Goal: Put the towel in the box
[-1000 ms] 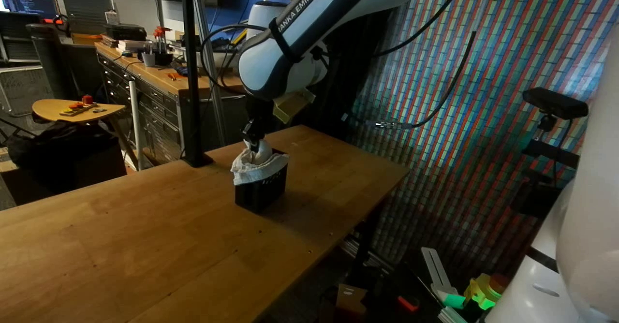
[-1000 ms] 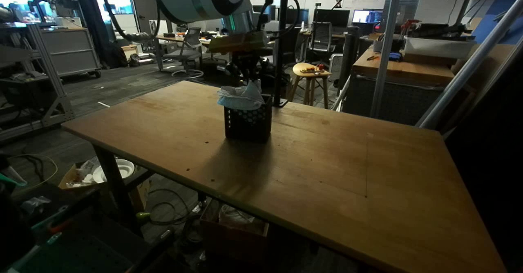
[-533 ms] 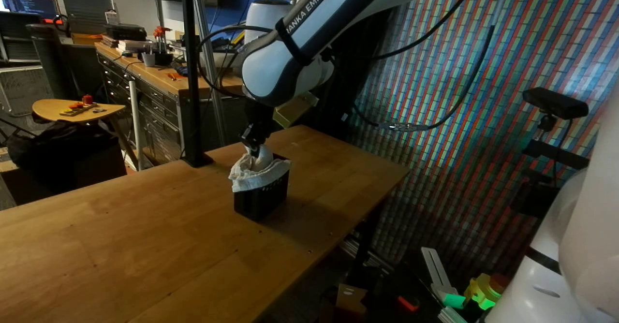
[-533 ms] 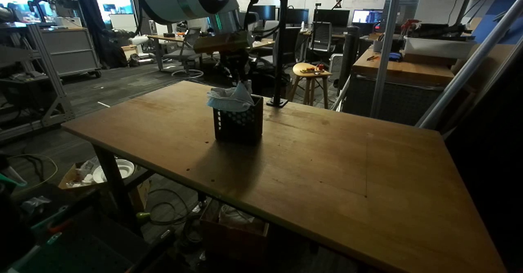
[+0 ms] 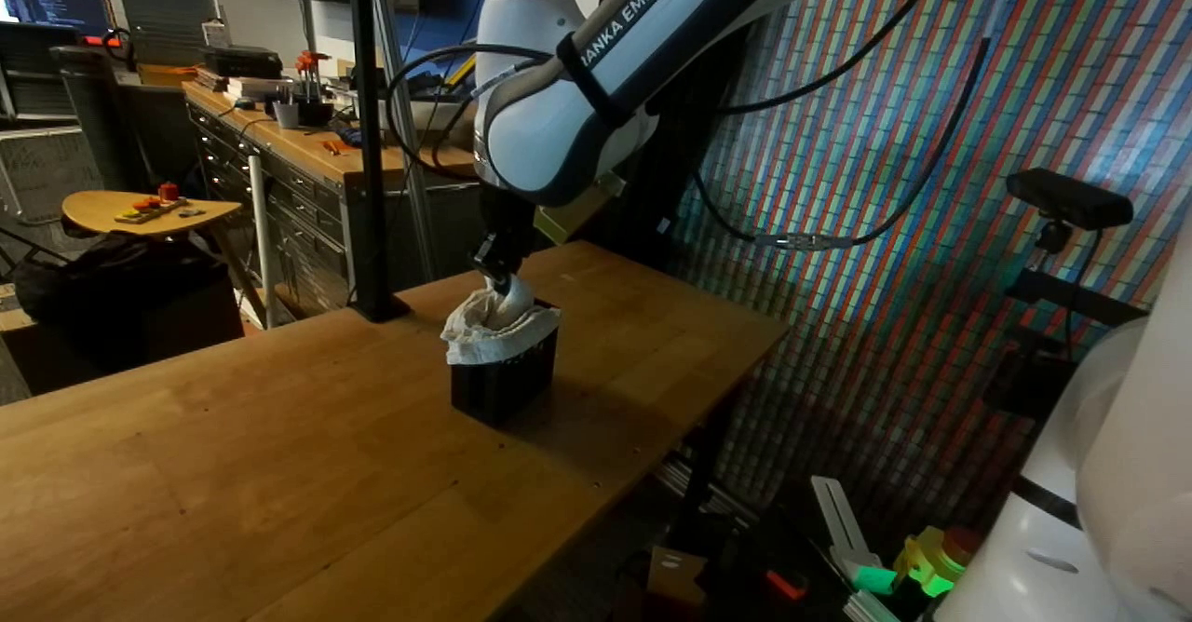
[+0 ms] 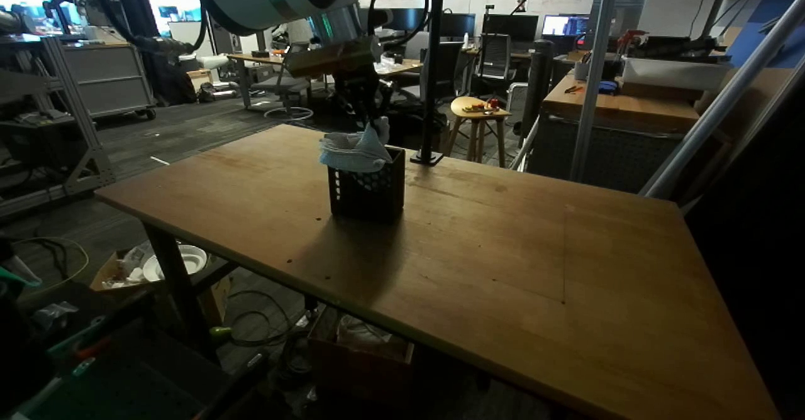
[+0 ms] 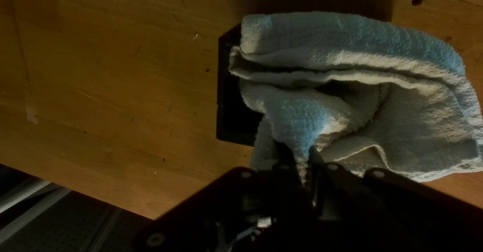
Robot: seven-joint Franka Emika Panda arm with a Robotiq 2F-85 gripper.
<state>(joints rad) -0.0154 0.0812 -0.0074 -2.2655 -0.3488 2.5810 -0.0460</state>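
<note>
The towel (image 5: 503, 346) is pale with blue-tinted patches. It is bunched in the top of the black box (image 5: 503, 391) and hangs over its rim. Both also show in an exterior view, the towel (image 6: 355, 158) above the box's holed wall (image 6: 366, 198). In the wrist view the towel (image 7: 351, 52) covers most of the opening, and one dark corner of the box (image 7: 234, 120) is uncovered. My gripper (image 7: 299, 154) is nearly closed with a peak of towel between its fingertips. In both exterior views it is just above the box (image 5: 498, 283) (image 6: 371, 122). The towel inside the box is hidden.
The box stands upright on a wooden table (image 5: 307, 473). A black post (image 5: 371, 138) with a foot plate rises at the table's edge near the box. A camera on a mount (image 5: 1069, 198) is off to the side.
The box slid a short way along the table with the gripper and towel, then stayed put. Over the last half second the arm shifted and the wrist tilted, with the gripper slightly higher.
</note>
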